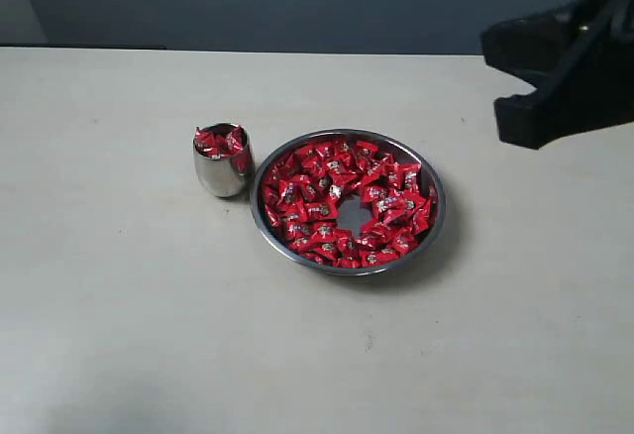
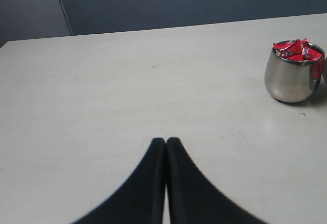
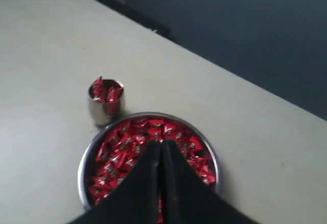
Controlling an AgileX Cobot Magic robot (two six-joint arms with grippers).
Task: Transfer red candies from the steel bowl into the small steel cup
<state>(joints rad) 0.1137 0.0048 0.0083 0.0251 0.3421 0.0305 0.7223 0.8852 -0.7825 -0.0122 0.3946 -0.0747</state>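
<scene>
The right fingers [image 3: 151,163] are pressed together and hold nothing. In the right wrist view they hang high above the steel bowl [image 1: 353,214]. The left fingers [image 2: 152,173] are also closed and empty, high over bare tabletop [image 2: 102,91], with the small steel cup [image 2: 292,81] well off to one side.

In the exterior view the right arm [image 1: 570,57] sits at about two o'clock from the bowl, well apart from it. The red candies [image 1: 317,211] lie in a thick ring inside the bowl, leaving a bare patch of steel near the middle. The cup [image 1: 223,171] stands upright at about ten o'clock from the bowl, just beside its rim, and is already heaped with wrappers [image 1: 220,140] that rise above its lip.

The step in hand looks like the right arm withdrawing, with the candies already moved. If another pick were needed, the right fingers would have to open before descending and come straight down on a single candy at the edge of the bare patch, where it can be separated from its neighbours. A twisted wrapper end probably gives the surest grip.

With the cup this full, any further release should be low and centred over the heap, or the candy may slide off onto the tabletop. The cup is light-looking and rounded, so nudging it could tip it.
</scene>
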